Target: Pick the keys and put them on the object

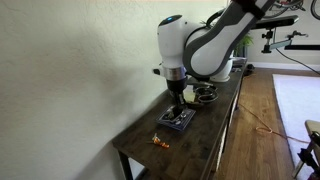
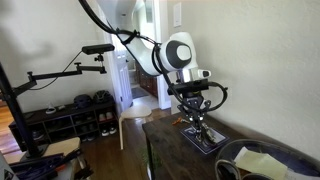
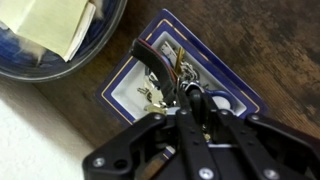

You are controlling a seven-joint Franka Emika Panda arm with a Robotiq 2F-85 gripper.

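My gripper (image 1: 176, 104) low over tray (image 3: 125, 80), frame centre. Fingers beside keys (image 3: 158, 94) - pinching them. Keys sit in tray's pale centre. Dish (image 3: 40, 62) upper left, near tray - orange tag (image 1: 160, 142) apart on table (image 1: 215, 135)

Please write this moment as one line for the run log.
gripper: low over flat rectangular object, jaws pinching keys | keys: lying on object | orange piece: on table, apart from object
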